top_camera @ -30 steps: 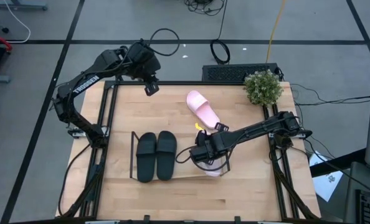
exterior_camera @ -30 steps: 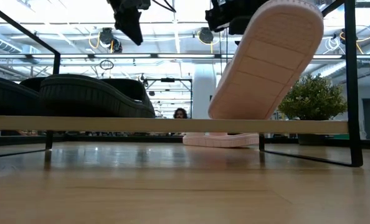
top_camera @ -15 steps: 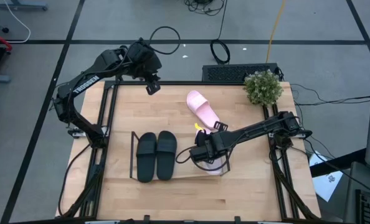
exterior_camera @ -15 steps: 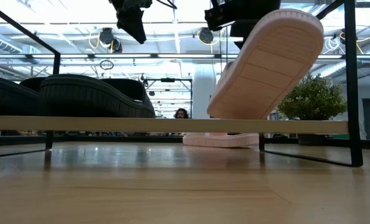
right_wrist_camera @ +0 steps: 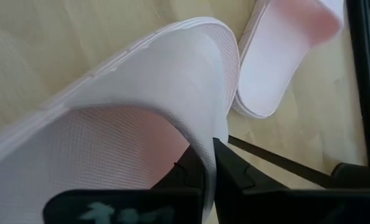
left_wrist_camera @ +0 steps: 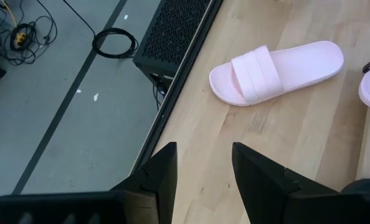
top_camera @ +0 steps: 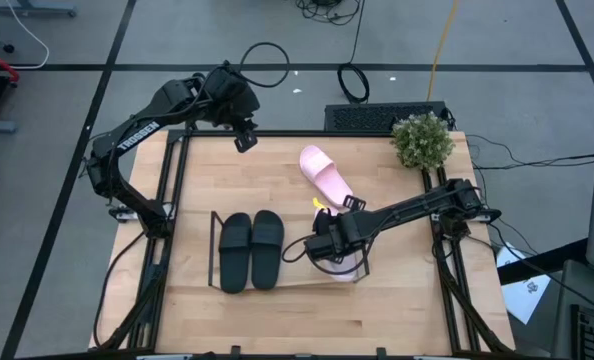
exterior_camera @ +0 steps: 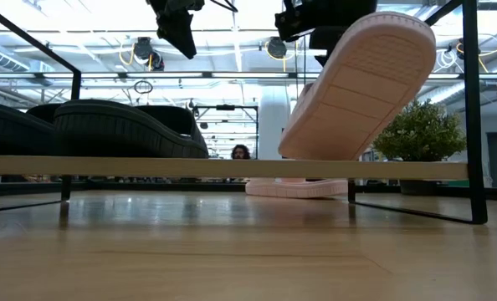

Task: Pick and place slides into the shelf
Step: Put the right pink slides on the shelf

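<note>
A black pair of slides (top_camera: 252, 250) lies side by side on the left half of the wooden shelf (top_camera: 295, 284); the low view shows them on its deck (exterior_camera: 148, 167). My right gripper (top_camera: 329, 250) is shut on one pink slide (exterior_camera: 357, 84) over the shelf's right half. The other pink slide (top_camera: 325, 175) lies sole-down on the table beyond the shelf and also shows in the left wrist view (left_wrist_camera: 275, 71). My left gripper (left_wrist_camera: 203, 174) hovers open above the table's far left edge, touching nothing. My right gripper pinches the pink slide by the edge of its wide strap (right_wrist_camera: 205, 127), the strap's wall between the two fingers (right_wrist_camera: 232, 171), coming from above. The slide stands tilted, sole toward the near edge, with its lower end (exterior_camera: 294, 150) on the shelf deck and its upper end raised.
A potted plant (top_camera: 422, 140) stands at the far right corner. A black vented box (top_camera: 377, 117) sits just past the far edge. Thin dark wire frames (exterior_camera: 474, 109) close the shelf's ends. Bare wood lies near and left of the shelf.
The held pink slide has tipped slightly flatter: its raised end came down a little while its lower end stayed on the shelf deck. My right gripper stayed shut on the strap.
</note>
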Controlling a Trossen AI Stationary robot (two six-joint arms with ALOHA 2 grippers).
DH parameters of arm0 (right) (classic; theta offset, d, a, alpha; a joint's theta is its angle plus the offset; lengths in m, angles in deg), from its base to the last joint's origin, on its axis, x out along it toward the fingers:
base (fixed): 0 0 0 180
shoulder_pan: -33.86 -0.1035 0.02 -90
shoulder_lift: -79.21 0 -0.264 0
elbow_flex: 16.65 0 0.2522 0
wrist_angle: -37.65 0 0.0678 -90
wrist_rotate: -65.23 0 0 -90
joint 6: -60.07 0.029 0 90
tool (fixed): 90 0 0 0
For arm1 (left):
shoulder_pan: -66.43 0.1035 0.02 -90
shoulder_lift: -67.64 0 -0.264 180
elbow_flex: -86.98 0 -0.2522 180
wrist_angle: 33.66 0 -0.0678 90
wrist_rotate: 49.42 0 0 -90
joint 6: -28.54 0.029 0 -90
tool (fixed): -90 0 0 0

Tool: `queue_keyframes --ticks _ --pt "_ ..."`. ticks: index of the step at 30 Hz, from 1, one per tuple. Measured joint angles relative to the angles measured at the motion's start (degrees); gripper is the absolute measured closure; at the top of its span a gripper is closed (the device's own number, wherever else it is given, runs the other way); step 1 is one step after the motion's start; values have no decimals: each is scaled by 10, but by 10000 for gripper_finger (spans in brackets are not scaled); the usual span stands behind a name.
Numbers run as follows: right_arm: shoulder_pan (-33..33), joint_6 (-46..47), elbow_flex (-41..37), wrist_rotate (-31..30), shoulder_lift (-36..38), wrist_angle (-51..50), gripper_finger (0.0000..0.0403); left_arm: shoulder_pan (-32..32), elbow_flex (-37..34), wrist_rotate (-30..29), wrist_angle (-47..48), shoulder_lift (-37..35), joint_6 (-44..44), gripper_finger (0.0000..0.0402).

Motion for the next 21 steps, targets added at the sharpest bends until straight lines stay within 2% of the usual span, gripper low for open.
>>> queue_keyframes --ticks 7,21 --pt "-1 6 -38 22 1 36 403 0 0 0 0 0 5 252" --pt "1 11 -41 35 0 46 403 -1 0 0 0 0 5 252"
